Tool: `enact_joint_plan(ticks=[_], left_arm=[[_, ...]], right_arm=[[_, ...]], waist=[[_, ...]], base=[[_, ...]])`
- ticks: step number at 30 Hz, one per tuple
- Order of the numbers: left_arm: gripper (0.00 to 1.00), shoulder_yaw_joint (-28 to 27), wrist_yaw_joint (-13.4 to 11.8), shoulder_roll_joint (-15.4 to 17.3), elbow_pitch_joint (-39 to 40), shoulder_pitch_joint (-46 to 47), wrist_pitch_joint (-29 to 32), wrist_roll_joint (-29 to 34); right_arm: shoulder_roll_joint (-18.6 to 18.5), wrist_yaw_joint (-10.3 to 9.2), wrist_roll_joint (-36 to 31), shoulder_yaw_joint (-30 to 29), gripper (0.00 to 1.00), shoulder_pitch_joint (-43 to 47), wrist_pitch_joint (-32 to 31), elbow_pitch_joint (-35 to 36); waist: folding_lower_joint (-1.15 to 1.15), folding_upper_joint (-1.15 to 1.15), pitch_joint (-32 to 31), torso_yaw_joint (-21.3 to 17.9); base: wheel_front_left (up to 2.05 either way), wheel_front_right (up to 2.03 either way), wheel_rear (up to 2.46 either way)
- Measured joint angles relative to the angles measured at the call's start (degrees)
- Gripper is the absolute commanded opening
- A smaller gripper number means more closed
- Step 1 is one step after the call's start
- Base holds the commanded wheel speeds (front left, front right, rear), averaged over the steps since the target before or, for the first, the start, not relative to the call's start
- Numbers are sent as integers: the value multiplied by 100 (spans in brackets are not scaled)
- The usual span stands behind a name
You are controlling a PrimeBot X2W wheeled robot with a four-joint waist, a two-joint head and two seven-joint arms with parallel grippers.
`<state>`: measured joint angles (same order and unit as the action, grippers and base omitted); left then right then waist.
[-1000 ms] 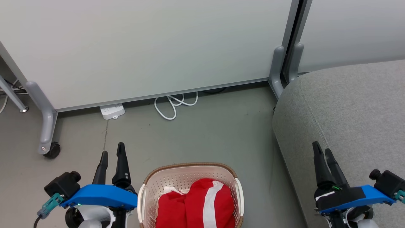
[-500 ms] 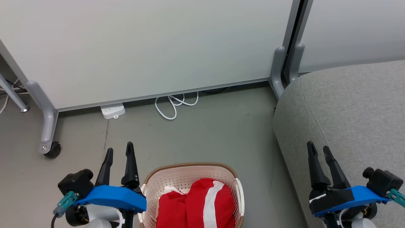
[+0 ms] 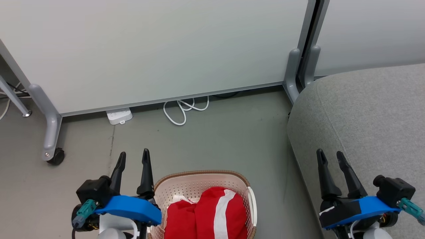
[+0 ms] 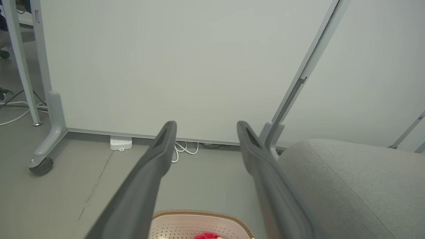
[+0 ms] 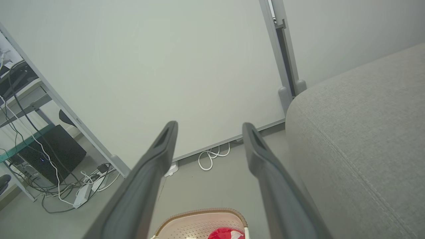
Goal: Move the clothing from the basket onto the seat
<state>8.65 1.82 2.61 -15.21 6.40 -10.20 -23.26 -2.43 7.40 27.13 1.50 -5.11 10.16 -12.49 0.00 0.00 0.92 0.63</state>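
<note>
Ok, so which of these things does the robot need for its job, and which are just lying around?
For the job: red clothing, basket, grey seat, left gripper, right gripper.
Just lying about: white cable, power strip, partition panel, caster wheel.

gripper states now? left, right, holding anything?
Left gripper: open, holding nothing.
Right gripper: open, holding nothing.
</note>
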Motion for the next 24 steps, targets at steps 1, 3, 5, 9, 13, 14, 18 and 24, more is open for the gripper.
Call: enact_joint_plan(ticks=[1,3,5,9,13,14,18,24], left_arm=[[100,20,5,1,-15,5,-1,52],[100,62,8,3,-38,27,-30,148],[100,94,11,2,-58,43,-57,258],[100,141,23,5,-113,54,-110,454],[100,181,24,8,-165,74,-157,655],[100,192,25,9,-178,80,-164,695],[100,235,32,10,-249,88,-211,876],[100,293,32,12,-330,94,-281,1116]], right_arm=[[-1,0,-49,4,100,0,5,-1],[-1,0,-148,16,100,0,44,-5],[-3,0,-275,29,100,0,58,-10],[-4,0,-477,48,100,-1,110,-24],[-7,0,-679,68,100,-3,160,-56],[-8,0,-720,75,100,-4,175,-64],[-10,1,-904,100,100,-24,220,-98],[-13,1,-1179,134,100,-24,296,-116]], waist=[[0,0,0,3],[0,0,0,10],[0,0,-1,18],[0,0,-3,35],[0,0,-4,51],[0,0,-4,54],[0,0,-2,61],[0,0,-4,68]], base=[[0,0,0],[0,0,0],[0,0,0],[0,0,0],[0,0,0],[0,0,0],[0,0,0],[0,0,0]])
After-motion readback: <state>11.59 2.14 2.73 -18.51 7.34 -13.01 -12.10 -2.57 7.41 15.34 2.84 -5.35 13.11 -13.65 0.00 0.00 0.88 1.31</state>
